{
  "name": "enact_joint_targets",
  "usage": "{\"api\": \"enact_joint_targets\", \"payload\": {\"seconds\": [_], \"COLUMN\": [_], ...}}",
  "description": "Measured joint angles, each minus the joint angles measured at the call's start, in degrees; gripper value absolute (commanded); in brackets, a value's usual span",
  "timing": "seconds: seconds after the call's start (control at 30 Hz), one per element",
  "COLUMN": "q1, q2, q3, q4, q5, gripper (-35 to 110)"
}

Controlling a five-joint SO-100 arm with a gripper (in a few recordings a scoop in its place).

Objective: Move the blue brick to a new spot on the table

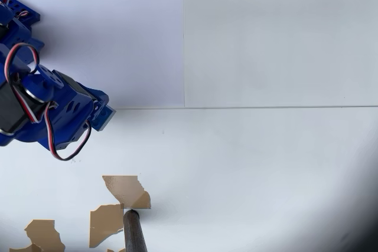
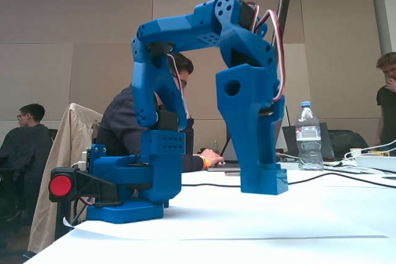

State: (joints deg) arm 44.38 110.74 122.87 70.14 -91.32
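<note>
The tool (image 2: 265, 183) hangs tip-down just above the white surface (image 1: 266, 163) near its left edge; its opening cannot be made out. The arm (image 1: 53, 110) is partly cut off.

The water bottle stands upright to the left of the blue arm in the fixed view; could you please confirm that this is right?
Not quite. The water bottle does stand upright, but it is to the right of the blue arm, not the left, as the fixed view shows.
</note>
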Motion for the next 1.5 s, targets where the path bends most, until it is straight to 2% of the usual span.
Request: {"api": "enact_joint_targets", "payload": {"seconds": [0.27,0.57,0.97,1.23,1.5], "q1": [11.1,17.4,19.7,19.6,17.9], "q2": [-6.4,-16.4,-22.0,-22.0,-15.8], "q3": [0.0,-4.5,-5.3,-5.3,-8.4], "q4": [0.0,-4.1,-5.7,-7.2,-0.5], "q5": [0.2,2.1,4.4,4.4,0.6], "gripper": [2,2,2,22,24]}}
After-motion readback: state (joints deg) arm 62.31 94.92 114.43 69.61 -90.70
